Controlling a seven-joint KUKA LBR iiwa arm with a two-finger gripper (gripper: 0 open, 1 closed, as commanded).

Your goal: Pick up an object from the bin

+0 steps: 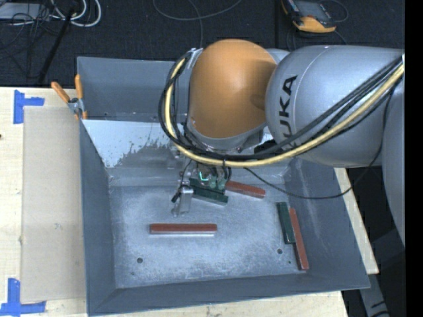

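Hand (pixel 182 200) low in bin (pixel 92 197), prob. because flat brown bar (pixel 182 228) just beside it needs low approach. Open/shut: can't tell.

Dark, matt floor (pixel 218 8) along the far side; strewn with thin black cable loops (pixel 173 10); white cables (pixel 84 6) bundled at the far left corner; a small orange-and-black device (pixel 310 17) lying to the far right; nearer, on the left, a pale wood-grained tabletop (pixel 49 197); evenly lit, without hard shadows.
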